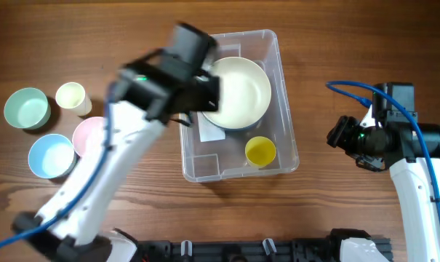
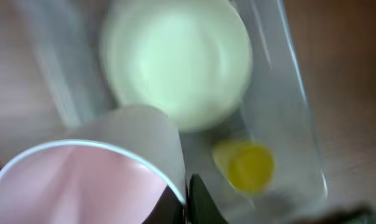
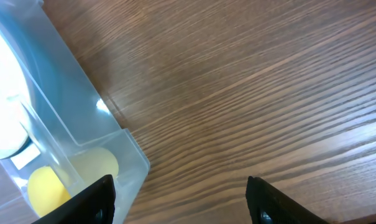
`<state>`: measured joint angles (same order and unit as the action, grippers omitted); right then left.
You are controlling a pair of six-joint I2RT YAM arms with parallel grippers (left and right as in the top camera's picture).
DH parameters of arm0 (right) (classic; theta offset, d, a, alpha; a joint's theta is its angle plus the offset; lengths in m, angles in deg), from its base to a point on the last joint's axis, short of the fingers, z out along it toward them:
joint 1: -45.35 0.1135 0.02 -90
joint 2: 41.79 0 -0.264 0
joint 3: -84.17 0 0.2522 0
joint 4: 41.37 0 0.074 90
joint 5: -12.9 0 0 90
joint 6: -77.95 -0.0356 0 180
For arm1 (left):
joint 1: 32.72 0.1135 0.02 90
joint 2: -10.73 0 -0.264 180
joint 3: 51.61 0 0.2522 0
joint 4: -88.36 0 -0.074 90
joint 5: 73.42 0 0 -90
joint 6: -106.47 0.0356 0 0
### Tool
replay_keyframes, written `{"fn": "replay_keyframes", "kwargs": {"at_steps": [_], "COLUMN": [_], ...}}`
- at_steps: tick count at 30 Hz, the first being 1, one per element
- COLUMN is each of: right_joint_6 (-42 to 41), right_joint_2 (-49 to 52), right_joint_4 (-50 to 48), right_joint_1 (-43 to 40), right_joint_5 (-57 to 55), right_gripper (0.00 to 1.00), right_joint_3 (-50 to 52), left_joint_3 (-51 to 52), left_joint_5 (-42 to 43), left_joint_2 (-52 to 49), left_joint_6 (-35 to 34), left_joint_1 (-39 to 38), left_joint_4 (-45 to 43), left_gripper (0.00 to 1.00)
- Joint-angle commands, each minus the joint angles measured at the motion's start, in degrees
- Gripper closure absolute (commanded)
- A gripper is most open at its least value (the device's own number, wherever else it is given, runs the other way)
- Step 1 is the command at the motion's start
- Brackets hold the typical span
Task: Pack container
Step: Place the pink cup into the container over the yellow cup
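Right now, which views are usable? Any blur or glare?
Left wrist: worst, fully blurred, pink cup and bowl soft. Overhead: left arm smeared beside the container, rest sharp. Right wrist: table grain crisp, small glare spot on the container's rim.

On the wooden table (image 1: 350, 44), toward the left, a mint-green bowl (image 1: 27, 108) sits just beside a pale yellow cup (image 1: 70, 97). Nearer the front edge, a light blue bowl (image 1: 51, 156) lies just beside a pink bowl (image 1: 89, 135), which is partly hidden. Inside the container (image 1: 205, 164), a large cream bowl (image 1: 241, 87) fills the far end, with a small yellow cup (image 1: 260, 151) near it. In the left wrist view a pink cup (image 2: 82, 180), blurred, hangs above them, its mouth toward the camera.
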<state>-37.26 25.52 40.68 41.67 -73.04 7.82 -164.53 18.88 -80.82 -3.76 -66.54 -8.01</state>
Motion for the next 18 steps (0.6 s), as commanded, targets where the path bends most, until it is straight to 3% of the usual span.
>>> {"fn": "replay_keyframes", "kwargs": {"at_steps": [1, 6, 13, 18], "right_joint_6": [1.09, -3.45, 3.48, 5.75], "right_joint_2": [0.37, -0.31, -0.28, -0.28], "right_joint_4": [0.02, -1.55, -1.16, 0.0], "right_joint_1": [-0.15, -4.24, -21.03, -22.77], "right_joint_5": [-0.15, -1.03, 0.83, 1.14], "right_gripper": [0.31, 0.31, 0.31, 0.31], "right_joint_3": [0.46, 0.35, 0.31, 0.31], "left_joint_3": [0.48, 0.48, 0.48, 0.48], "left_joint_5": [7.89, 8.79, 9.75, 10.34], "left_joint_2": [-3.08, -6.03, -7.28, -11.13], "left_joint_6": [-0.24, 6.38, 6.45, 6.56], "left_joint_1": [-8.46, -16.7, -17.07, -17.09], "left_joint_4": [0.09, -0.79, -0.81, -1.29], "left_gripper": [0.96, 0.96, 0.96, 0.96]}}
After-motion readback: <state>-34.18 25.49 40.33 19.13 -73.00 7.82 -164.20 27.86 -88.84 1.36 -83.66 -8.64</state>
